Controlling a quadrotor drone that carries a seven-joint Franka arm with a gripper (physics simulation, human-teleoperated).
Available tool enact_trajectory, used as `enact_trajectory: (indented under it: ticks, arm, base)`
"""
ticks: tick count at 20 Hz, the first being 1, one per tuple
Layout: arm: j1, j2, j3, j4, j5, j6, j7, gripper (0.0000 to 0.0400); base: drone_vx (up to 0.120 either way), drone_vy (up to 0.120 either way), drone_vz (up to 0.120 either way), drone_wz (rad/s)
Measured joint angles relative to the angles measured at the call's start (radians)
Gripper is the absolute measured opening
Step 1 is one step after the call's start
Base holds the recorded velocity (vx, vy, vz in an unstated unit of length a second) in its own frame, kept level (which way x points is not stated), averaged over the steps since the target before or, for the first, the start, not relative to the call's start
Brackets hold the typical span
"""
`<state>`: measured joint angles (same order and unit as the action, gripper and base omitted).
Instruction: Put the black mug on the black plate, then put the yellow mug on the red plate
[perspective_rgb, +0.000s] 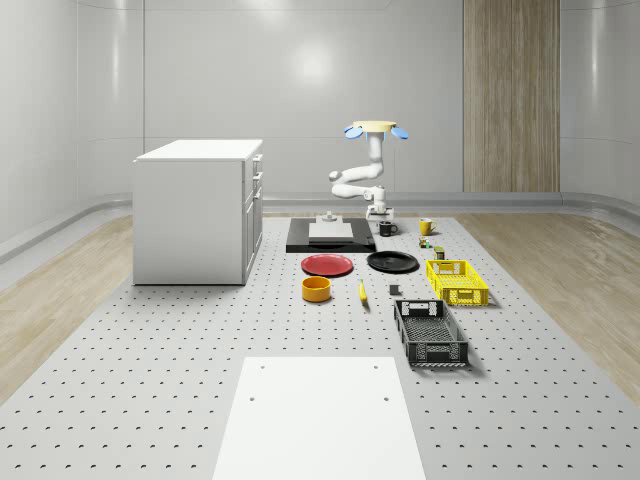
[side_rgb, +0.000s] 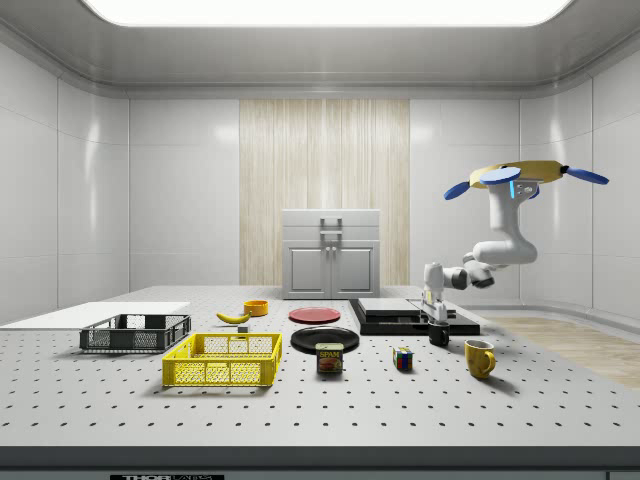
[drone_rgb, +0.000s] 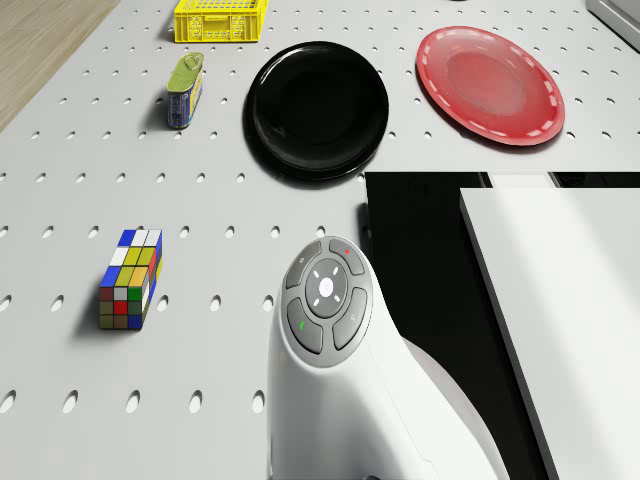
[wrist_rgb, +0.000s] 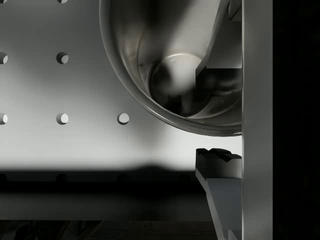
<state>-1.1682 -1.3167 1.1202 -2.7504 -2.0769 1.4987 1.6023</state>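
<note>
Black mug (side_rgb: 439, 334) — upright on the perforated table (perspective_rgb: 150, 340), just beside the black slab's (perspective_rgb: 300, 238) corner, between it and the yellow mug (side_rgb: 480, 357). Gripper (side_rgb: 437, 316) directly over it; in the wrist view one finger (wrist_rgb: 220, 30) sits inside the bowl, the other (wrist_rgb: 220, 175) outside the rim — fingers straddle the wall, contact not discernible. Black plate (drone_rgb: 316, 108) bare, nearby; red plate (drone_rgb: 490, 84) beside it. Drone (side_rgb: 520, 177) hovers above the table's far end, beyond the slab.
</note>
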Motion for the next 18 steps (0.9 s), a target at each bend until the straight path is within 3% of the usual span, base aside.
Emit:
enact_trajectory:
  ticks: [9, 16, 18]
  arm:
    - [-0.005, -0.013, 0.035, -0.012, 0.038, -0.005, 0.010, 0.0113]
    - [-0.010, -0.023, 0.099, -0.031, 0.101, -0.024, 0.023, 0.0111]
    - [-0.012, -0.027, 0.107, -0.033, 0.110, -0.024, 0.025, 0.0110]
  base:
    - [0.000, 0.000, 0.004, 0.000]
    - [0.000, 0.000, 0.120, 0.000]
    - [0.120, 0.000, 0.120, 0.000]
